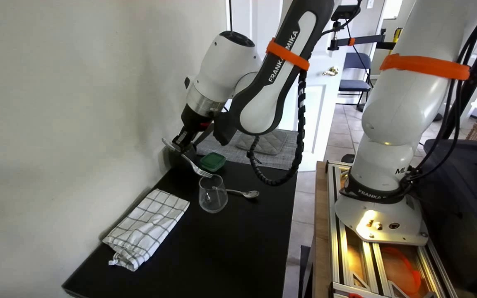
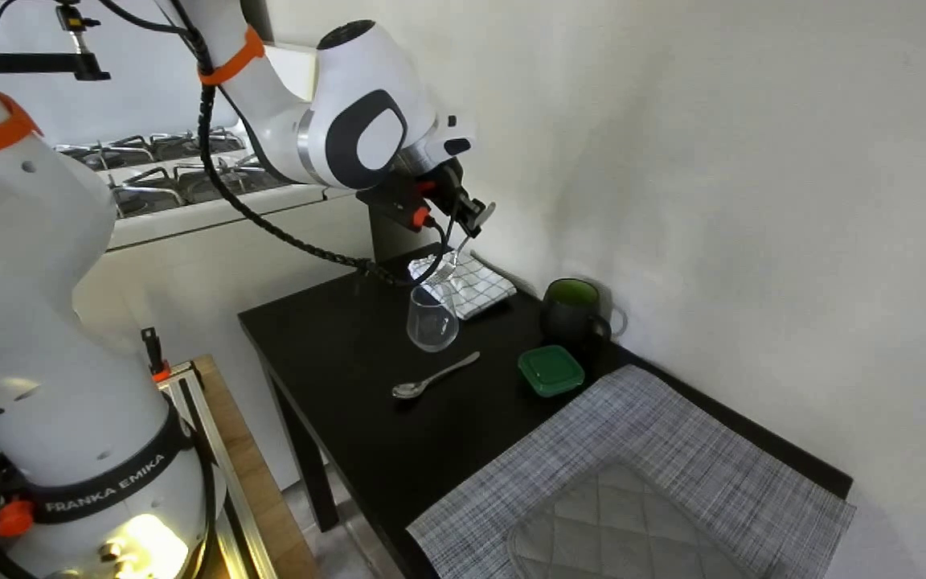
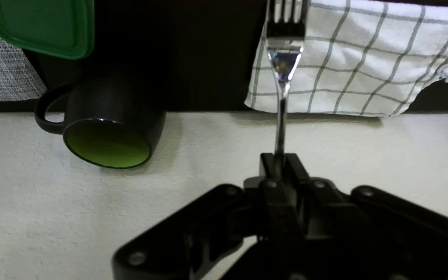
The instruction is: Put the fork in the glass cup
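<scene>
Okay, holding the fork (image 3: 283,90) pinched by its handle in the gripper (image 3: 279,165), tilted tines-down near the upright glass (image 1: 213,197).

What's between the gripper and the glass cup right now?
The front of the fork, held in the gripper and slanting down toward the glass cup; both exterior views show this. Whether it touches the glass cup, I can't tell.
</scene>
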